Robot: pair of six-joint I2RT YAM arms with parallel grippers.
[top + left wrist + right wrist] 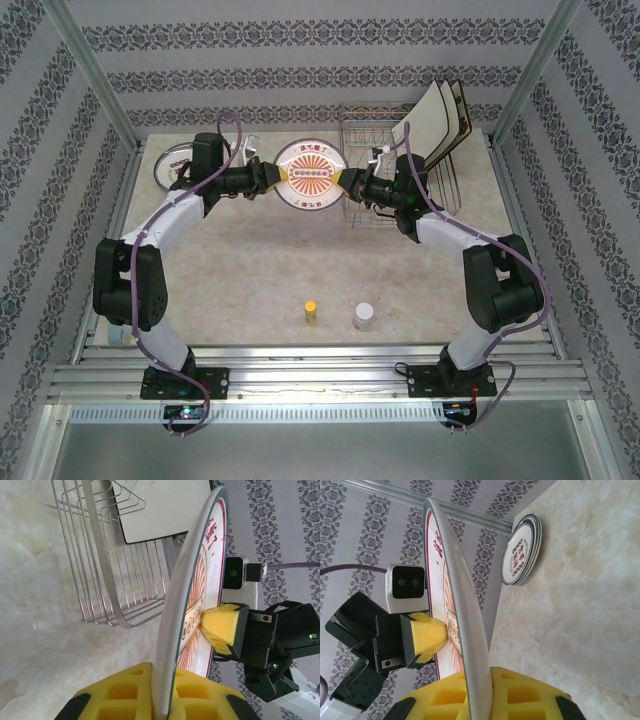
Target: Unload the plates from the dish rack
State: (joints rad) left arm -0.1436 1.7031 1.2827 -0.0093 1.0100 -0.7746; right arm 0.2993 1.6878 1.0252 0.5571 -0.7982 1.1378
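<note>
A round white plate (pixel 310 175) with an orange-red sunburst centre is held roughly flat above the table, just left of the dish rack (pixel 365 135). My left gripper (pixel 272 180) is shut on its left rim and my right gripper (pixel 350 183) on its right rim. The left wrist view has the plate (pixel 182 595) edge-on, pinched by the left gripper (pixel 167 695), with the rack (pixel 115 570) behind. In the right wrist view the plate (pixel 462 610) sits in the right gripper (pixel 480 695). Square cream plates (pixel 432 125) lean in the rack's right end. A stack of round plates (pixel 172 165) lies far left.
A small yellow bottle (pixel 311 311) and a white pink-capped bottle (pixel 363 315) stand on the marble table near the front. Aluminium posts and patterned walls close in the sides and back. The stack of plates (pixel 521 550) lies close to the back wall.
</note>
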